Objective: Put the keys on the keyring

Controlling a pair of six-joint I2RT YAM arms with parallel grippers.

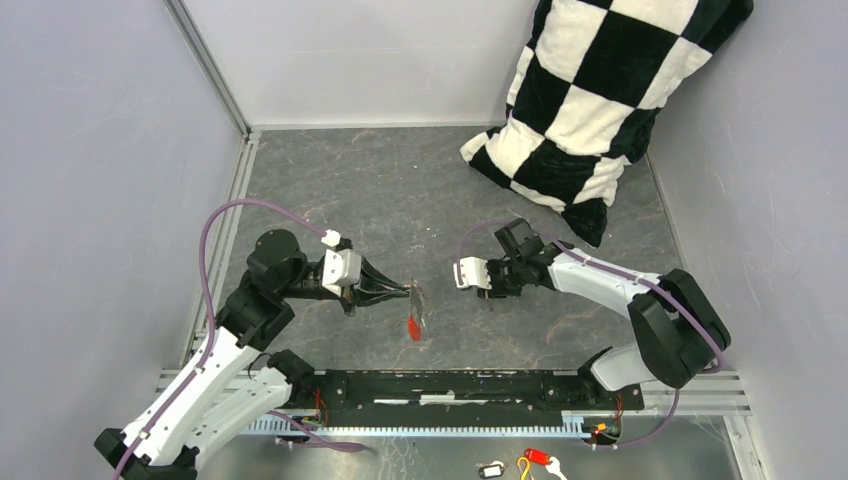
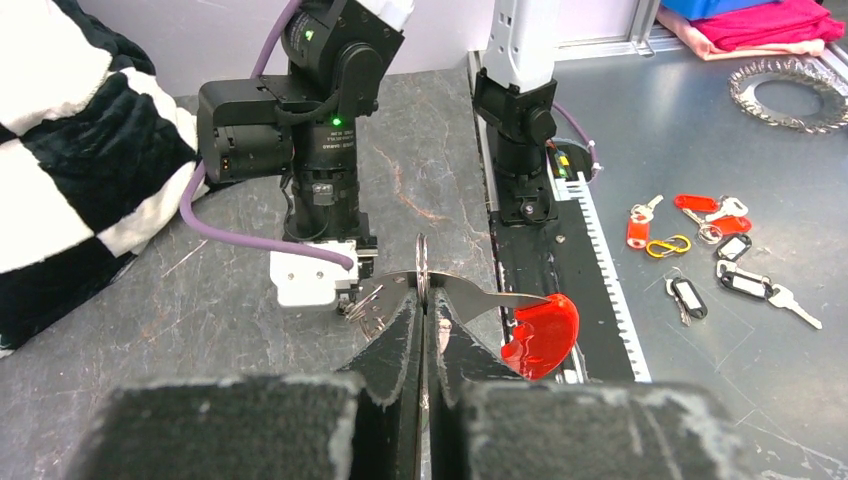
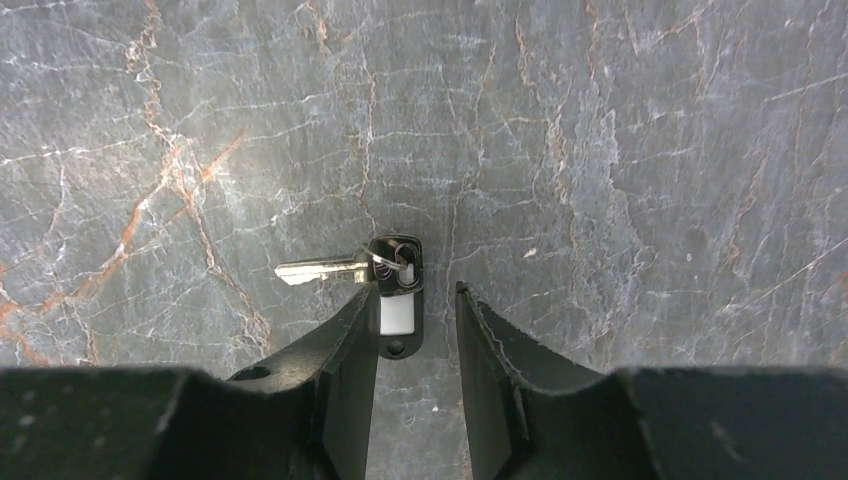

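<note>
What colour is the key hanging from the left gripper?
The key is silver, clearest in the left wrist view.

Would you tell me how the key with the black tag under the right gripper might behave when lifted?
The key and black tag join only through a small ring, so the ungripped part would probably dangle. Lying flat on the table, it may slide before lifting.

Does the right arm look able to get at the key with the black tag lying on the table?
Probably yes. The right claw hangs open right above the key with the black tag, which lies flat on the table. Nothing stands between them, though one finger hides part of the tag.
</note>
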